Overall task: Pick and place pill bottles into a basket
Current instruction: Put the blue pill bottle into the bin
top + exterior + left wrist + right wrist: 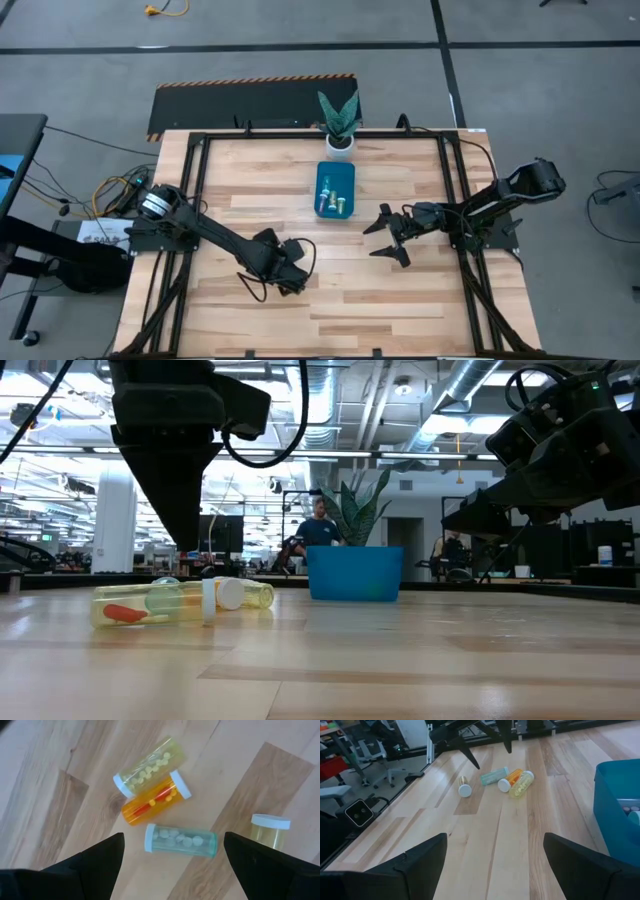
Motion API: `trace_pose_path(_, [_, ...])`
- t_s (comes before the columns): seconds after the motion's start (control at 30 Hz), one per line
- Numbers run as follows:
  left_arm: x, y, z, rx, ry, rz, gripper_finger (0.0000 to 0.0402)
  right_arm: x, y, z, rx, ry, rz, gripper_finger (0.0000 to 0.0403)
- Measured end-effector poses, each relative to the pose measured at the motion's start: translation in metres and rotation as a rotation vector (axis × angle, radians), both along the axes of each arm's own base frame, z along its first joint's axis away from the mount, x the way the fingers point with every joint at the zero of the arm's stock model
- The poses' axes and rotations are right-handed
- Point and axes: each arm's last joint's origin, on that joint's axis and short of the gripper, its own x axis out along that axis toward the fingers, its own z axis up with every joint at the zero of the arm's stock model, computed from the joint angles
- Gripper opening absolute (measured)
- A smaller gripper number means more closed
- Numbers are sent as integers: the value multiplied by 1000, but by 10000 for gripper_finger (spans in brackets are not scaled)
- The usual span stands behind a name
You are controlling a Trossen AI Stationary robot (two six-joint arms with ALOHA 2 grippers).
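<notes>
Three pill bottles lie on their sides in a cluster on the table: a yellow one (150,767), an orange one (155,800) and a green one (181,840). A fourth, yellowish bottle (270,832) stands apart from them. My left gripper (172,865) hovers open above the green bottle, one finger on either side of it, touching nothing. The teal basket (336,172) stands at the table's far middle with a few bottles (334,200) inside. My right gripper (388,236) is open and empty, to the right of the basket's near end.
A white pot with a green plant (340,120) stands at the far edge, just behind the basket. Black frame rails (200,180) run along the table's sides. The right wrist view shows the bottle cluster (510,779) and the basket wall (615,815).
</notes>
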Motion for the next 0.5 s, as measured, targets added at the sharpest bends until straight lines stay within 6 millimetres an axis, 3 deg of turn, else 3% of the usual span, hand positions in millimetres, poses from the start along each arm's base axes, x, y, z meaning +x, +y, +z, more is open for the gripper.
trace_pose_path(0.5, [-4, 1, -17, -64, 22, -43, 332, 0, 0, 0, 0, 0, 0, 327])
